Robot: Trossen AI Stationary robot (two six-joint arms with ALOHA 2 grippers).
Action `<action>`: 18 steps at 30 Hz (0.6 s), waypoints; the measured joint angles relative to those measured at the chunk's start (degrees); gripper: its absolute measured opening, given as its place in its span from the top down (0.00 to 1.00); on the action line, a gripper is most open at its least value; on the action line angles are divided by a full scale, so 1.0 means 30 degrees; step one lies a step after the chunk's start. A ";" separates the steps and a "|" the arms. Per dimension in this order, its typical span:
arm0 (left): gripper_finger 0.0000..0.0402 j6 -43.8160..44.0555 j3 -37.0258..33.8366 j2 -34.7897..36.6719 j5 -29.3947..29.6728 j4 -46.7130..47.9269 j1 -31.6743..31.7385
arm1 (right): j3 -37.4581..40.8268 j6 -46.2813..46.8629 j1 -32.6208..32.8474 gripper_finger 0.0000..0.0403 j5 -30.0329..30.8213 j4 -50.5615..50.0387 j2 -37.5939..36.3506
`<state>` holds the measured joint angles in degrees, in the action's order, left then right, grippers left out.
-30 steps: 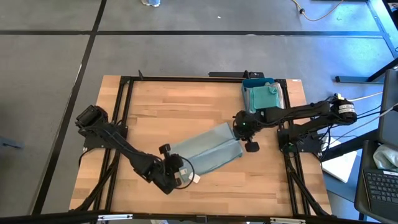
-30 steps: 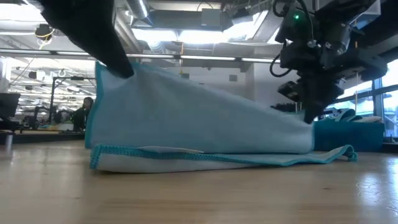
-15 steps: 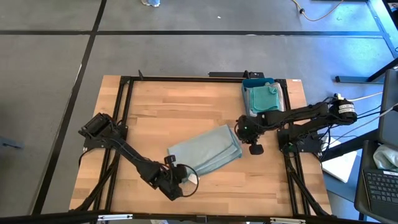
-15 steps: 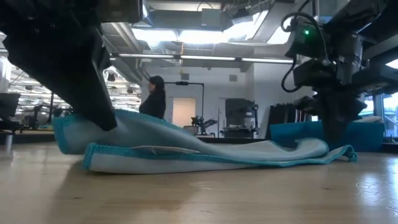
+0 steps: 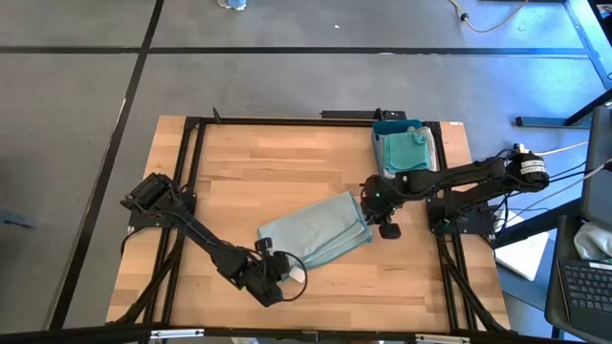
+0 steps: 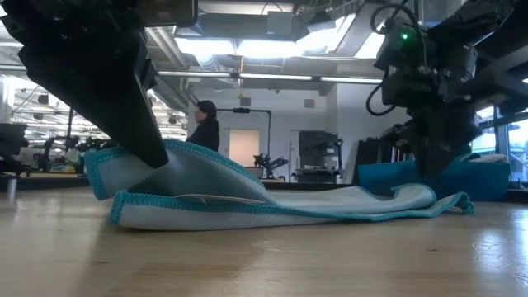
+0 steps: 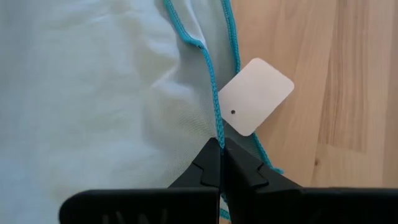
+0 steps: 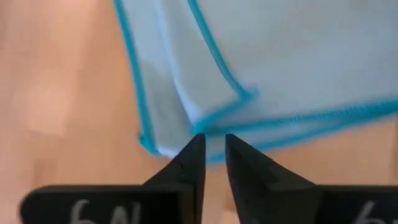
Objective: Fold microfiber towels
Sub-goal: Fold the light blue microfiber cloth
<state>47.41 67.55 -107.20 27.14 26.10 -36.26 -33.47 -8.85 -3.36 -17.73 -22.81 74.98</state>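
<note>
Fingers of the left gripper (image 5: 278,280) were pressed together on the teal-stitched edge of the pale blue towel (image 5: 316,232) at its near corner, just beside a white tag (image 7: 255,96) lying on the wooden worktop (image 5: 239,172). That towel lay folded over itself in the middle of the worktop, running diagonally from the near left end to the far right. At its far right corner the right gripper (image 5: 381,205) hovered with its fingers (image 8: 191,163) a narrow gap apart, holding nothing, the cloth's corner just ahead of their tips. Farther back, at the far right edge, more towels (image 5: 406,149) sat in a blue tray (image 5: 381,127).
</note>
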 joint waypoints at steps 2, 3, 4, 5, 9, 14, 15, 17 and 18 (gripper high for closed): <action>1.00 0.0005 0.0000 0.0000 0.0002 0.0003 -0.0003 | 0.0000 0.0566 0.0015 0.79 -0.0590 0.0769 0.0000; 1.00 0.0003 0.0000 0.0000 0.0020 -0.0010 -0.0003 | 0.0000 0.0948 0.0019 0.77 -0.0567 0.1090 0.0000; 1.00 0.0004 0.0000 0.0000 0.0036 -0.0036 -0.0003 | 0.0000 0.1200 0.0036 0.75 -0.0293 0.1272 0.0031; 1.00 0.0003 0.0000 0.0000 0.0036 -0.0042 -0.0003 | -0.0007 0.1358 0.0050 0.73 0.0311 0.1324 0.0137; 1.00 -0.0003 0.0000 0.0000 0.0044 -0.0063 -0.0003 | 0.0338 0.1478 0.0087 0.67 0.1579 0.1354 0.0668; 1.00 -0.0004 0.0000 0.0000 0.0052 -0.0063 -0.0010 | 0.1072 0.2811 0.0095 0.61 -0.0288 0.3303 0.0765; 1.00 -0.0004 0.0000 0.0000 0.0051 -0.0059 -0.0010 | 0.1138 0.2995 0.0095 0.60 -0.0478 0.3522 0.0765; 1.00 -0.0004 0.0000 0.0000 0.0058 -0.0055 -0.0010 | 0.1173 0.3378 0.0095 0.59 -0.0582 0.3690 0.0765; 1.00 -0.0010 0.0000 0.0000 0.0058 -0.0050 -0.0010 | 0.1173 0.3418 0.0095 0.58 -0.0600 0.3662 0.0765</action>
<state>47.38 67.55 -107.20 27.31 25.95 -36.29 -29.95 1.41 -3.07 -19.53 -11.82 77.28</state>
